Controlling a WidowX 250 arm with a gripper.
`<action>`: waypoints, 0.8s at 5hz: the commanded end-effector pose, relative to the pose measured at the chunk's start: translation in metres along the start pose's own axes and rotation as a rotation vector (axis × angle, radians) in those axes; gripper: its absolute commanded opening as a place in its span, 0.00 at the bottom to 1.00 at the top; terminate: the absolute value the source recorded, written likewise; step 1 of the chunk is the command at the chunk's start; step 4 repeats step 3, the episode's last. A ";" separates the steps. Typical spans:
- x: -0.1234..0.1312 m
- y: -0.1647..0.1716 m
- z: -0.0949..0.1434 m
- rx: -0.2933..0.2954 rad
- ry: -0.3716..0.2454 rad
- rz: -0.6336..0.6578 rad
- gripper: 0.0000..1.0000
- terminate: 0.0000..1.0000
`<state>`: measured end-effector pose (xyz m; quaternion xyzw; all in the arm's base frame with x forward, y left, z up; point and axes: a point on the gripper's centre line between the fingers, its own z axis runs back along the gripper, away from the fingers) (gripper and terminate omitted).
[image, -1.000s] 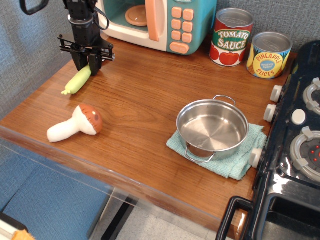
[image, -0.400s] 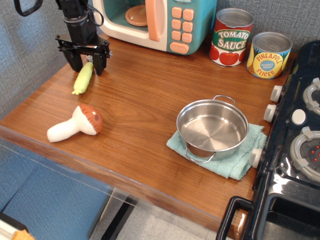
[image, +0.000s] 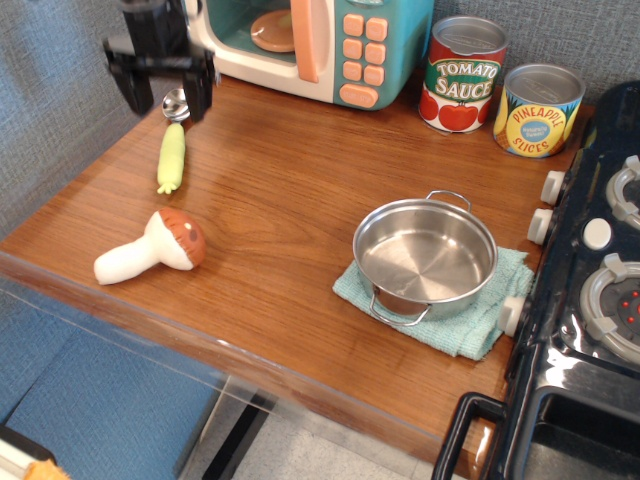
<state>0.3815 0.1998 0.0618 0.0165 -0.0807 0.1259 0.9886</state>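
My gripper (image: 163, 97) hangs open at the back left of the wooden counter, raised above the surface, with nothing between its black fingers (image: 199, 99). Just below and in front of it a spoon with a pale green handle lies flat on the wood, apart from the fingers. The spoon's shiny metal bowl (image: 176, 103) shows between the fingers on the counter behind the handle. A toy mushroom (image: 151, 250) with a brown cap and white stem lies nearer the front edge.
A teal toy microwave (image: 330, 40) with its door ajar stands at the back. Tomato sauce (image: 462, 75) and pineapple slices (image: 538, 110) cans stand to its right. A steel pot (image: 425, 255) sits on a green cloth (image: 490, 320) beside the black stove (image: 590, 290).
The gripper opened and let go of the spoon, then rose up a little. The spoon now lies free on the counter, turned more upright in the picture.
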 end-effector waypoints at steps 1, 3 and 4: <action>-0.002 -0.025 0.058 -0.002 -0.056 -0.019 1.00 0.00; -0.002 -0.025 0.058 -0.002 -0.056 -0.019 1.00 1.00; -0.002 -0.025 0.058 -0.002 -0.056 -0.019 1.00 1.00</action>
